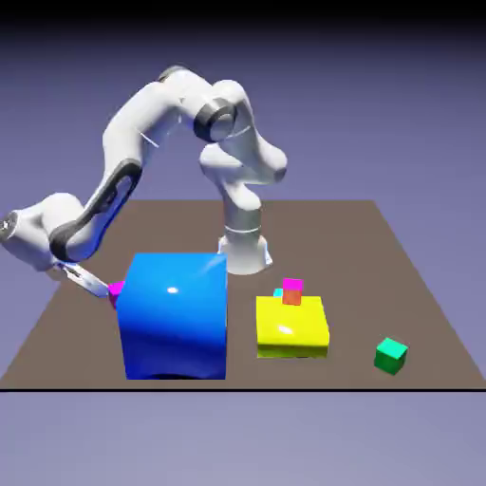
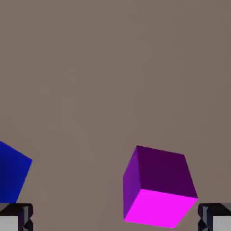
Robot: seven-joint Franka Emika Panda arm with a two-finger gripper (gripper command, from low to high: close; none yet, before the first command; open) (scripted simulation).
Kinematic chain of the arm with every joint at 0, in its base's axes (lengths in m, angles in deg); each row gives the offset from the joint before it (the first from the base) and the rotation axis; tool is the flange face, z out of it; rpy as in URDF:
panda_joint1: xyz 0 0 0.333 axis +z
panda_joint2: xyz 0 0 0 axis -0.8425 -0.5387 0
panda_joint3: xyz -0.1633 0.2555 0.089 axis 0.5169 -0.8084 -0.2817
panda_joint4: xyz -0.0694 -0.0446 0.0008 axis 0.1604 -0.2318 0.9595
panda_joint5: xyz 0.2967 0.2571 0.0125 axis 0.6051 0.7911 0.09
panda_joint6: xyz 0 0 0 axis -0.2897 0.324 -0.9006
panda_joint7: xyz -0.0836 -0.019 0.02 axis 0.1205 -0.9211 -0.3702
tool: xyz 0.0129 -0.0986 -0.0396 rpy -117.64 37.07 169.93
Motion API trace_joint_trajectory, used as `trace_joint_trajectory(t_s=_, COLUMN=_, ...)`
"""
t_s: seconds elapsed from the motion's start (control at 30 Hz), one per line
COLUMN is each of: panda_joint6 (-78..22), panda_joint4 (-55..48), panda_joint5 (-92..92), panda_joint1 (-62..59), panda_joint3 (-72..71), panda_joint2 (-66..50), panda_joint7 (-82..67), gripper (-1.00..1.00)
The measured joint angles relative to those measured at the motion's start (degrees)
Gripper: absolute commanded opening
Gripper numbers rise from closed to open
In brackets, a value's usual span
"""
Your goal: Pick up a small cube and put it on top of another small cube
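My white two-finger pincer (image 2: 115, 217) is spread wide, nothing between the tips — the small plain magenta cube (image 2: 158, 189) sits on the brown worktop (image 2: 85, 90) just ahead, nearer the hand view's right finger; I'd centre on it before closing.

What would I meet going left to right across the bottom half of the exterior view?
Part of the magenta cube, then the big blue block, then the yellow block, then the small green cube.
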Motion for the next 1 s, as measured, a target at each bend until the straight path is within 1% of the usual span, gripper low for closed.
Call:
trace_joint_trajectory(t_s=0.2, panda_joint6=-12.96, panda_joint4=-4.91, panda_joint5=8.04, panda_joint1=-0.74, panda_joint3=6.87, panda_joint2=-12.04, panda_joint7=-3.15, gripper=0.00)
trace_joint_trajectory(t_s=0.27, panda_joint6=-13.40, panda_joint4=-5.14, panda_joint5=8.61, panda_joint1=-0.96, panda_joint3=7.29, panda_joint2=-12.31, panda_joint7=-3.38, gripper=0.00)
trace_joint_trajectory(t_s=0.37, panda_joint6=-7.28, panda_joint4=1.08, panda_joint5=10.88, panda_joint1=0.79, panda_joint3=5.75, panda_joint2=-13.42, panda_joint7=-4.54, gripper=0.00)
trace_joint_trajectory(t_s=0.4, panda_joint6=-5.62, panda_joint4=2.77, panda_joint5=11.50, panda_joint1=1.26, panda_joint3=5.33, panda_joint2=-13.73, panda_joint7=-4.85, gripper=-1.00)
trace_joint_trajectory(t_s=0.47, panda_joint6=-5.63, panda_joint4=2.77, panda_joint5=11.56, panda_joint1=1.26, panda_joint3=5.33, panda_joint2=-13.73, panda_joint7=-4.85, gripper=-1.00)
trace_joint_trajectory(t_s=0.6, panda_joint6=-13.29, panda_joint4=-5.15, panda_joint5=8.31, panda_joint1=-0.56, panda_joint3=7.38, panda_joint2=-12.27, panda_joint7=-2.91, gripper=-1.00)
trace_joint_trajectory(t_s=0.67, panda_joint6=-11.88, panda_joint4=-5.36, panda_joint5=3.99, panda_joint1=3.59, panda_joint3=8.31, panda_joint2=-11.83, panda_joint7=1.91, gripper=-1.00)
trace_joint_trajectory(t_s=1.0, panda_joint6=-9.25, panda_joint4=3.12, panda_joint5=-20.91, panda_joint1=12.42, panda_joint3=6.34, panda_joint2=6.34, panda_joint7=12.53, gripper=-1.00)
